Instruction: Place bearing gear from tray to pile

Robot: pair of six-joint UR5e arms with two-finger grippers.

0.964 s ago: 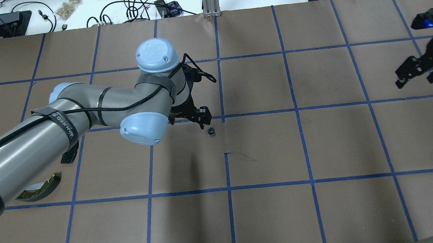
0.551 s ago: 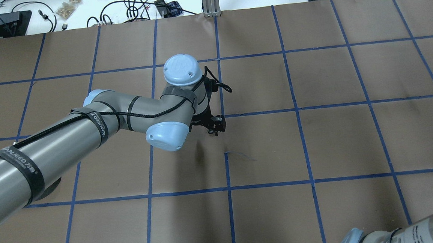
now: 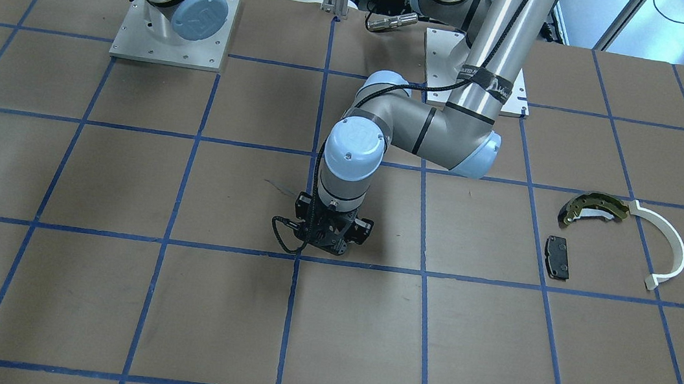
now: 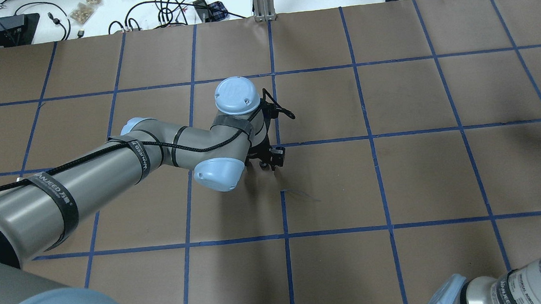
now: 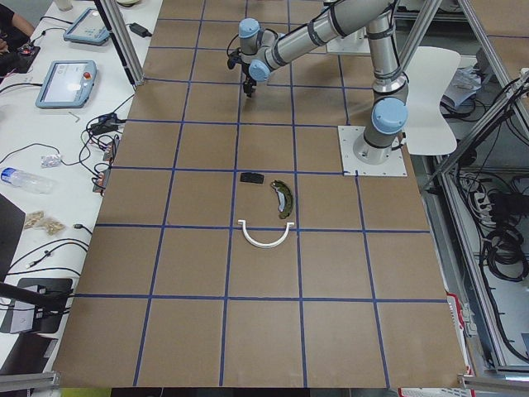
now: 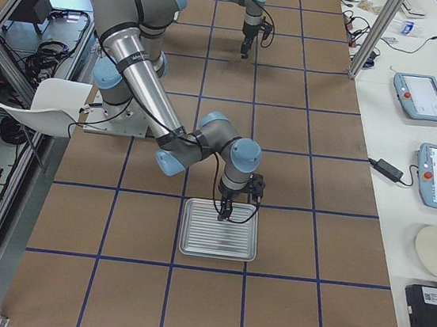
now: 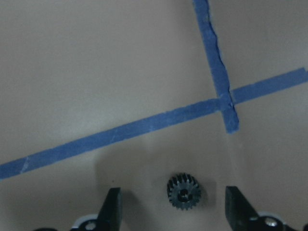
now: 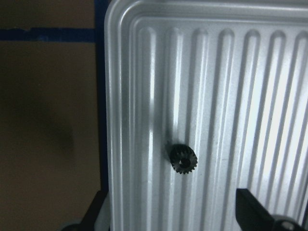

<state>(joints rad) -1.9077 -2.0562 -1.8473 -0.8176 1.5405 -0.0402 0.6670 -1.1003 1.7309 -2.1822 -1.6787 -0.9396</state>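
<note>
Gear lies flat; bore upward (left pincer straddling it).

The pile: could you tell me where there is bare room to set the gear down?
Bare paper lies between the black pad and the white half-ring, operators' side of the brake shoe. The square between pad and left gripper is also bare. Tight where shoe and half-ring nearly meet.

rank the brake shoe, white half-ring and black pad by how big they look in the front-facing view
1. white half-ring strip
2. olive-gold brake shoe
3. black pad
All three lie close together, so camera distance hardly skews this.
</note>
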